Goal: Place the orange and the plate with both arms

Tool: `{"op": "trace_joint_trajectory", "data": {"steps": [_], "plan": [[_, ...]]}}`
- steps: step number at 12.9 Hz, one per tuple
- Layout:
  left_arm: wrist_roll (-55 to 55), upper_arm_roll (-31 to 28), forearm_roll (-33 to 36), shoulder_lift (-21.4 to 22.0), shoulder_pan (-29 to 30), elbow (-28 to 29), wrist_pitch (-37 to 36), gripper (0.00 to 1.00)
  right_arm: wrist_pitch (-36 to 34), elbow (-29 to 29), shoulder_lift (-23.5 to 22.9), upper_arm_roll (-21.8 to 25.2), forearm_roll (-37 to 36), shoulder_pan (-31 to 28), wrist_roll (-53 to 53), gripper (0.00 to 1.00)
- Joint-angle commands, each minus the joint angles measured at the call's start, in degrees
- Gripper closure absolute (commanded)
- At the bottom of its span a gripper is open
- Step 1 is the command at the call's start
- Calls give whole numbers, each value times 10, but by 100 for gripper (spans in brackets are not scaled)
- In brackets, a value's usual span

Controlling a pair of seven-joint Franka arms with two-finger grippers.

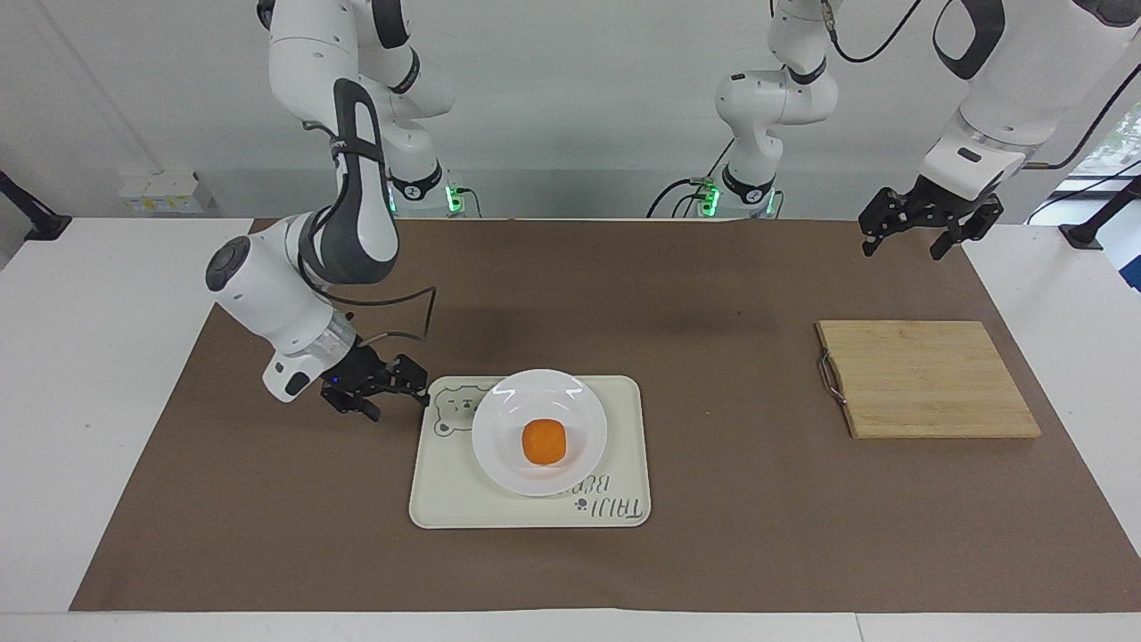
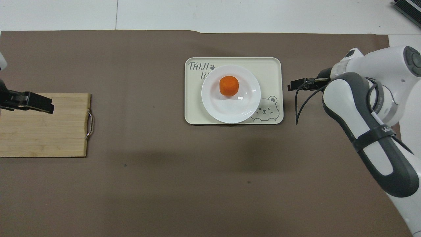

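The orange (image 1: 544, 442) (image 2: 228, 85) sits in the sunken centre of the white plate (image 1: 499, 428) (image 2: 230, 108), which rests on the cream tray. My right gripper (image 1: 398, 399) (image 2: 290, 87) hangs low over the brown mat just off the tray's edge, toward the right arm's end of the table. It is open, holds nothing and is apart from the plate. My left gripper (image 1: 902, 251) (image 2: 49, 107) waits open and raised at the left arm's end of the table, by the cutting board.
The cream tray (image 1: 446, 499) (image 2: 271, 67) with a bear print lies mid-table on the brown mat (image 1: 713, 535). A wooden cutting board (image 1: 927, 379) (image 2: 42, 131) with a metal handle lies toward the left arm's end.
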State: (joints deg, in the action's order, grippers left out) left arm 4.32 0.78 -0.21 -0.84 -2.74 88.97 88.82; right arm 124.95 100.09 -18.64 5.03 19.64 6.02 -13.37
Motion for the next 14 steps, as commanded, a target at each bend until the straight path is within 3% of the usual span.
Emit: {"op": "trace_joint_trajectory", "data": {"steps": [1, 9, 14], "plan": [[6, 3, 10, 7, 4, 8, -3, 0, -8, 7, 39, -2, -98, -3, 46, 0], [6, 3, 10, 7, 4, 8, -2, 0, -150, 0, 145, 12, -189, -23, 80, 0], [6, 3, 10, 7, 4, 8, -3, 0, -307, -105, 156, 13, -229, -22, 80, 0]]}}
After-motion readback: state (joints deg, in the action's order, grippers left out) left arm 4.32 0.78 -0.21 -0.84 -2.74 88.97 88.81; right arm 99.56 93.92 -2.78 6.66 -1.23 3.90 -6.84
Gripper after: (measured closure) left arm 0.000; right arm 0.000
